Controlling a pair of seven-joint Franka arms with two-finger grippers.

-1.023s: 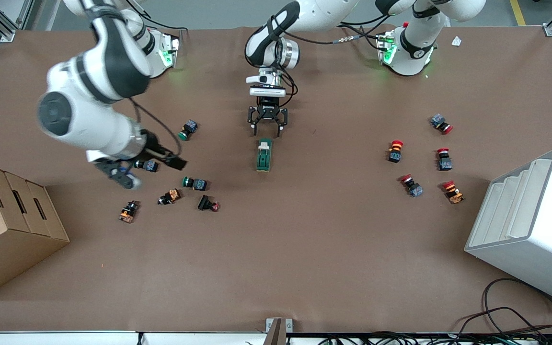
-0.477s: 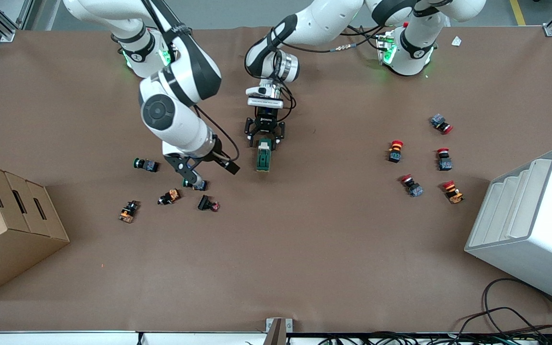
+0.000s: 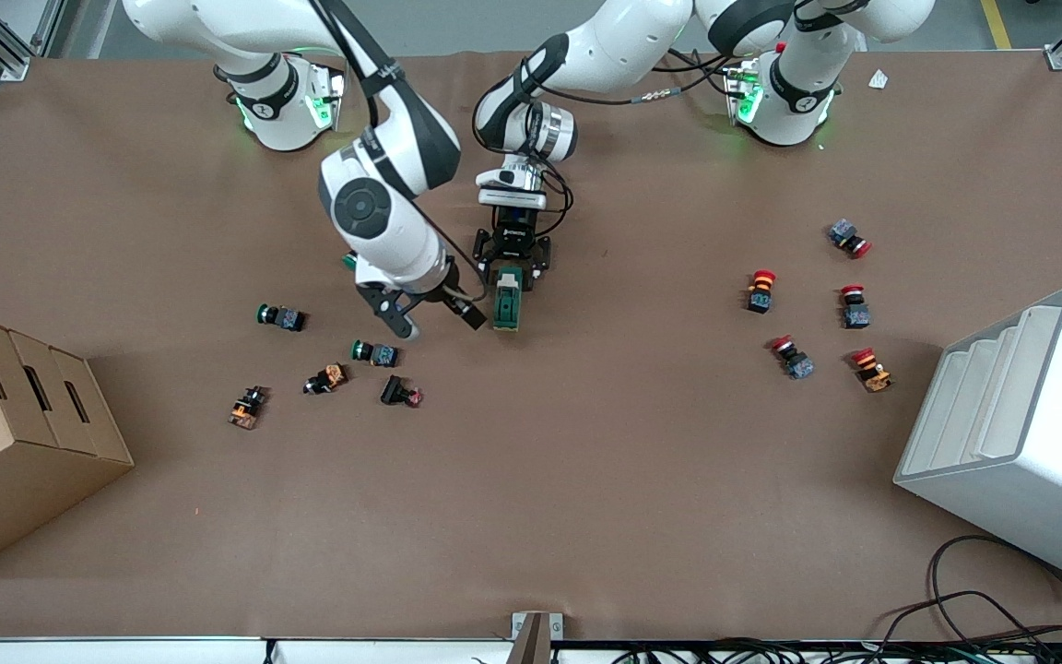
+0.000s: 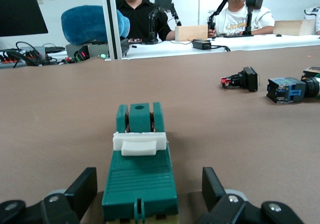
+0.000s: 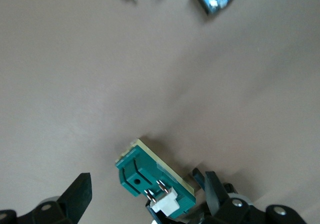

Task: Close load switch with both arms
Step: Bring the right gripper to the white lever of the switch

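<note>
The load switch (image 3: 508,304), a dark green block with a white lever, lies on the brown table near the middle. My left gripper (image 3: 512,270) is open and low, with a finger on each side of the switch's end farther from the front camera. In the left wrist view the switch (image 4: 140,176) sits between the fingers (image 4: 82,191) with a gap on both sides. My right gripper (image 3: 437,322) is open and empty, just beside the switch toward the right arm's end. The right wrist view shows the switch (image 5: 147,174) between its spread fingers (image 5: 80,194).
Green-capped and mixed push buttons (image 3: 374,352) lie near the right gripper, nearer the front camera. Red-capped buttons (image 3: 803,318) lie toward the left arm's end. A cardboard box (image 3: 24,433) and a white rack (image 3: 1020,433) stand at the table's two ends.
My right arm has swung in from the right arm's end of the table to beside the switch. My left gripper has moved in around the switch's end.
</note>
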